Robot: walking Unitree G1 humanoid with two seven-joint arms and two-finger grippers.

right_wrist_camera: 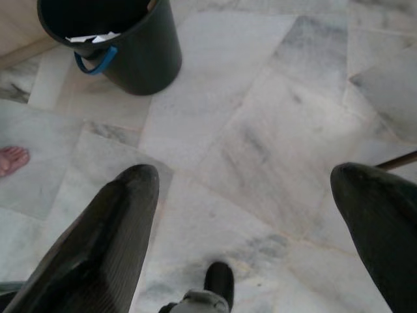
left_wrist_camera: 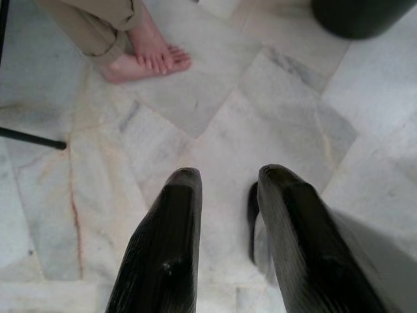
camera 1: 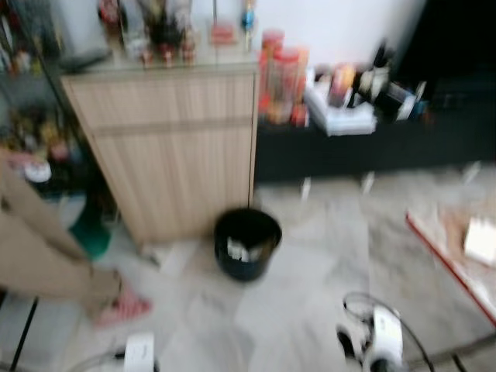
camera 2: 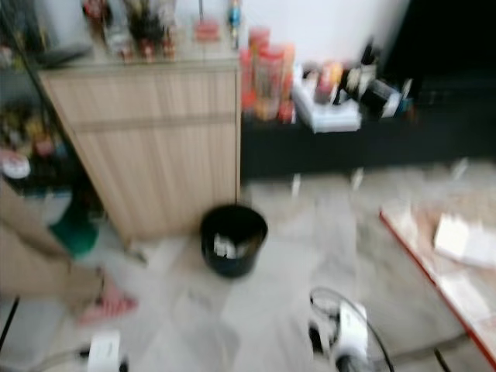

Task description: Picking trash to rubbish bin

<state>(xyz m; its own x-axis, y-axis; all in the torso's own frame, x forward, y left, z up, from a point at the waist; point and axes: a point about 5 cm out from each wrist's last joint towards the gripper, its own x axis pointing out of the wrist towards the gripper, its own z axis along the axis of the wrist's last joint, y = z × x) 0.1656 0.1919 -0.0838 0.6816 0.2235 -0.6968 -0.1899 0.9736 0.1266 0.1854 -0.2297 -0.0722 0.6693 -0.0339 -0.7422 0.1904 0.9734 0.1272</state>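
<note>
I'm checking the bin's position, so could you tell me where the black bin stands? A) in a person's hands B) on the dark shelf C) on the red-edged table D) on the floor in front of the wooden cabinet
D: the bin stands on the marble floor just in front of the cabinet, with some white trash inside.

Rubbish bin: round, black, upright on pale marble floor, just before the corner of a light wooden cabinet. Open top; white paper scraps lie inside. Right wrist view shows a blue loop hanging at its rim. Head views blurred.
</note>
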